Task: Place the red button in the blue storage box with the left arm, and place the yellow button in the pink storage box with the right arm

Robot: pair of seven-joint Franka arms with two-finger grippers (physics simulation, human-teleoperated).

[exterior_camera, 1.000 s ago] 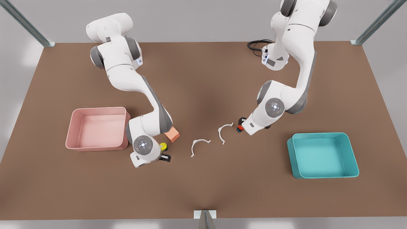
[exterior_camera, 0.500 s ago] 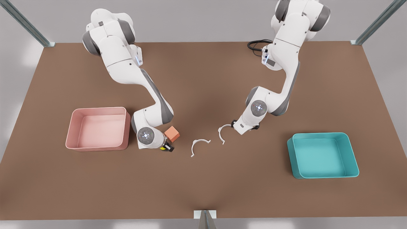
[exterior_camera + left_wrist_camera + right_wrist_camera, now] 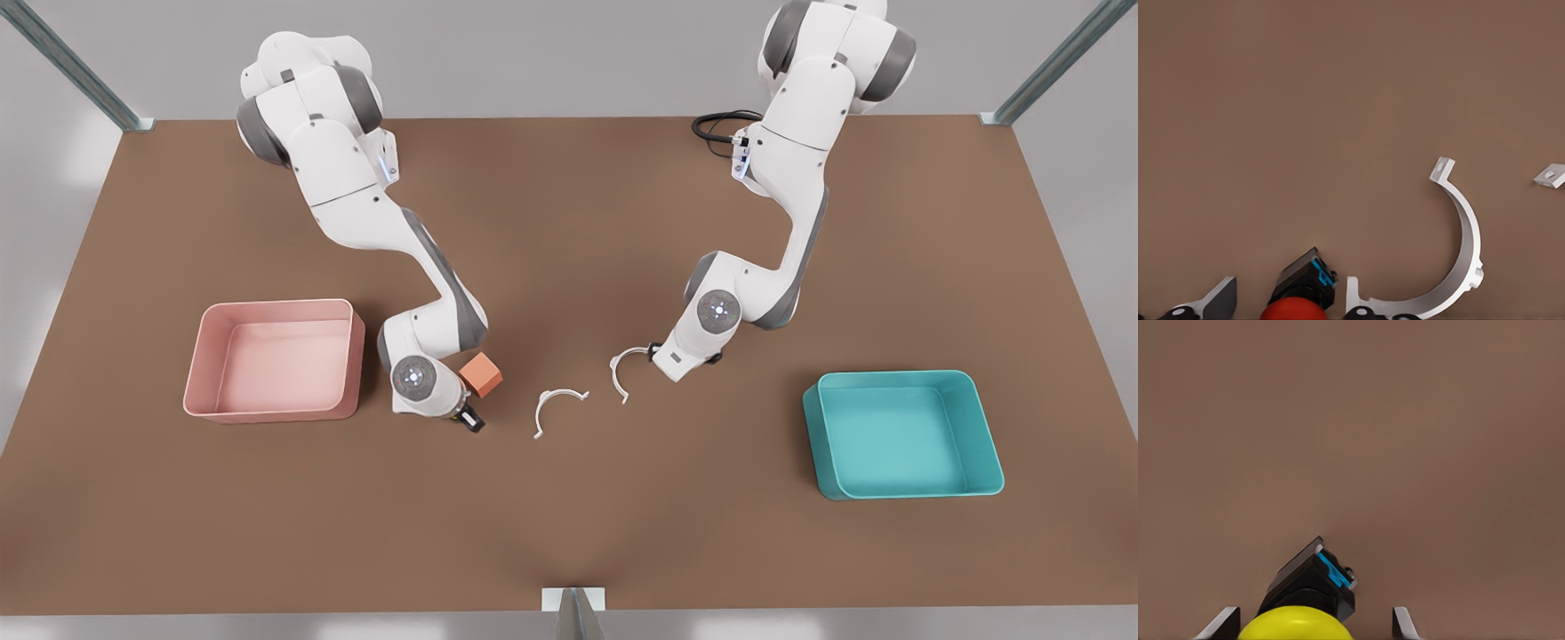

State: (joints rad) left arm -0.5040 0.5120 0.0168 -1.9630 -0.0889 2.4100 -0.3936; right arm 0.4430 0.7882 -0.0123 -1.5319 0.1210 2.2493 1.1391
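In the left wrist view the red button (image 3: 1295, 308) lies tipped on the brown table, its dark base pointing away. My left gripper (image 3: 1289, 285) is open, one finger on either side and both apart from the button. The yellow button (image 3: 1295, 623) lies the same way between the open fingers of my right gripper (image 3: 1315, 611). In the front view the right gripper (image 3: 462, 414) is low beside the pink storage box (image 3: 271, 412). The left arm's wrist (image 3: 685, 356) is low near the table's middle. The blue storage box (image 3: 916, 491) stands at the front view's right.
An orange cube (image 3: 481, 374) sits right next to the right arm's wrist. Two white curved clamps (image 3: 556, 395) (image 3: 615, 366) lie between the arms; one of them (image 3: 1468, 247) curves close beside the left gripper's finger. A black cable (image 3: 716, 124) lies at the table's far edge.
Both wrists have come down over their buttons. The right gripper moved away from the front edge, the left toward the front view's left. Both buttons are now covered in the front view.
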